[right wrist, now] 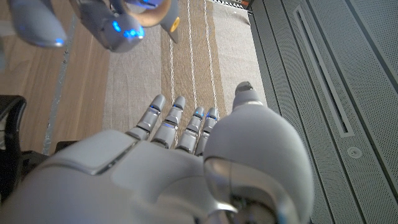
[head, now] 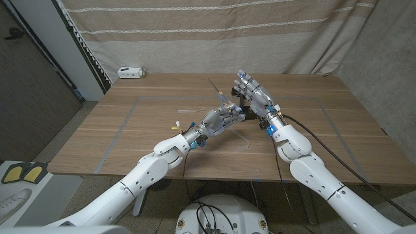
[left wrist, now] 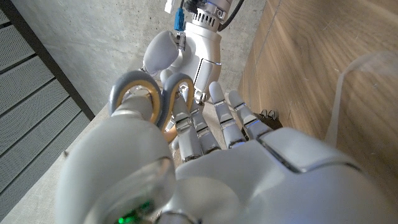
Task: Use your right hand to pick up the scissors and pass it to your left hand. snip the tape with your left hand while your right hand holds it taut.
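Up over the middle of the table [head: 117, 140], the left hand [head: 220, 121] held the scissors [left wrist: 144, 99]: the left wrist view showed its fingers [left wrist: 186, 118] threaded through the grey and yellow handle loops, and the head view showed the blades pointing up and away toward the far edge. Just beside it, the right hand [head: 255, 96] was raised with its fingers [right wrist: 163, 121] spread and straight, gripping nothing I could make out. A strip of clear tape [head: 242, 138] lay on the wood, on the near side of the left hand. At the far left corner sat a small white box [head: 130, 72], well apart from both hands.
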